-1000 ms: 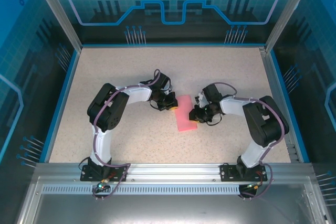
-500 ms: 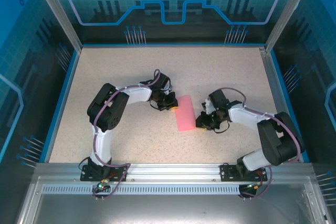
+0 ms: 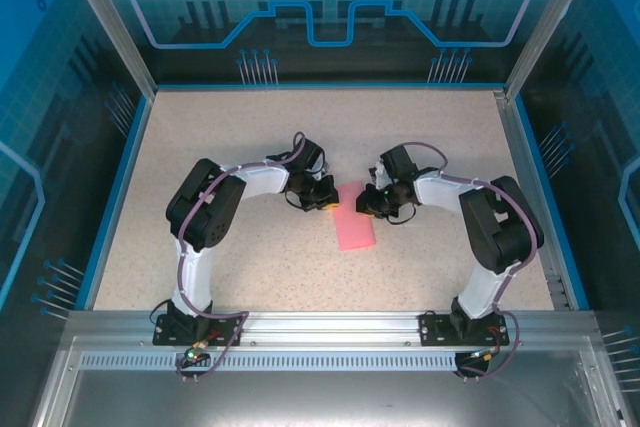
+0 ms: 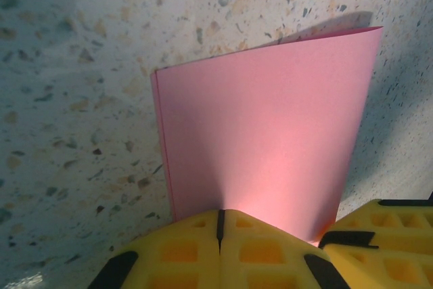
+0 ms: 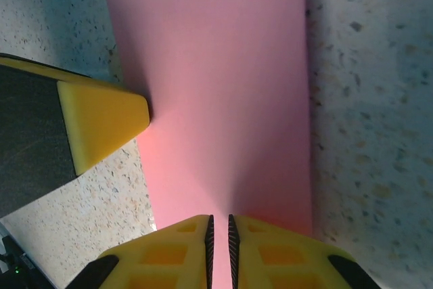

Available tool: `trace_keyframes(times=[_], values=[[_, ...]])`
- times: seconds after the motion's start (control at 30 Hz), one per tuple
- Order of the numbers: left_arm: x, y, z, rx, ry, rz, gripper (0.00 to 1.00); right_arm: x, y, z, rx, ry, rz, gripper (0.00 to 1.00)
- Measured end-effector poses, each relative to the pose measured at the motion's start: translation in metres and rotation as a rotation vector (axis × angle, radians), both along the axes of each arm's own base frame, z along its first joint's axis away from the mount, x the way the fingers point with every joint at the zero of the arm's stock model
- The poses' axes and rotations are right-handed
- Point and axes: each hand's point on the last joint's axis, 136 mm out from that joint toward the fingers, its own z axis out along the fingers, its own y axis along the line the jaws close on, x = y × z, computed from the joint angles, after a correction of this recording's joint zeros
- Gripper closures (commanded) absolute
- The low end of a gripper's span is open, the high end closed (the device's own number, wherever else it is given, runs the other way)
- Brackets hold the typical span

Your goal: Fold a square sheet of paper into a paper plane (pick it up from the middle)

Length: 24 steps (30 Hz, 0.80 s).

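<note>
Paper: one folded pink sheet (image 3: 354,222). Two tools: left tool (image 4: 220,213) closed, touching it; right tool (image 5: 218,220) nearly closed, hold unclear.

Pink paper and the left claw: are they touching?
Touching. Left wrist view: the square sheet of paper runs under the shut left gripper; right wrist view shows its fingertip on the paper's edge.

The top external camera sits high above and behind the arm bases, looking down and forward over the whole speckled beige tabletop (image 3: 250,127) from far off. The two wrist cameras look down from very close, the left gripper (image 4: 220,216) and the right gripper (image 5: 218,225) each at its frame's bottom edge — and all three views share the folded pink-red sheet of paper (image 3: 355,225), which the wrist cameras face from opposite sides.
</note>
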Motion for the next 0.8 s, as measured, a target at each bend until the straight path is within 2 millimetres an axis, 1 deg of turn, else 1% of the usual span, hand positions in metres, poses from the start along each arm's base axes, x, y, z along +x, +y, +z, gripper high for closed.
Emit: trace_keyframes(times=[0.23,0.37,0.43,0.53,0.7,0.8], values=[[0.000,0.000,0.000,0.001,0.001,0.000,0.97,-0.003,0.002,-0.008,-0.004,0.015,0.017,0.83],[0.000,0.000,0.000,0.002,0.003,0.000,0.97,-0.011,-0.001,-0.016,-0.014,0.032,0.031,0.83],[0.000,0.000,0.000,0.002,0.004,0.000,0.97,-0.012,-0.001,-0.014,-0.009,0.023,0.039,0.83],[0.000,0.000,0.000,0.002,0.004,0.000,0.97,-0.025,-0.007,-0.015,-0.012,0.029,0.048,0.83],[0.000,0.000,0.000,0.002,0.004,0.000,0.97,-0.054,-0.021,-0.016,-0.018,0.062,0.043,0.83],[0.000,0.000,0.000,0.002,0.004,0.000,0.97,-0.066,-0.026,-0.017,-0.016,0.068,0.036,0.83]])
